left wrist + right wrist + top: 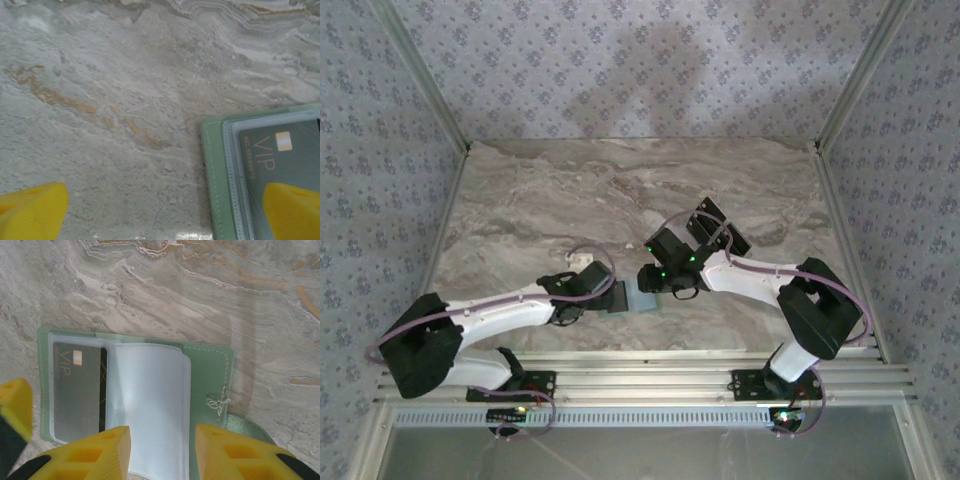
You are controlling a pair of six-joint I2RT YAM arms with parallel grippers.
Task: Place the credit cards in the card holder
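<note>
Nearest us, the left gripper (162, 196) stands spread as wide as it goes and holds nothing. One yellow finger (30, 210) hangs over bare table (125, 75), the other over the corner of the card holder (214, 170); we cannot tell whether that finger presses down on it.

Just beyond, the right gripper (161, 432) faces it from the other side with its jaws partway apart and nothing pinched between them. A clear sleeve (147, 400) of the holder lies beneath the gap, and we cannot say whether the tips touch it.

The card holder lies open and flat between the two grippers, toward the near edge of the table. One card (76, 390), grey with VIP lettering, sits in the window pocket on one half — so we judge at least one card is stowed.

Farther back, past the right wrist, dark flat rectangles lie on the marble; we take them for the remaining credit cards (720, 228), though their number is too small to count. Most of the job is ahead — fetching and slotting each one.
</note>
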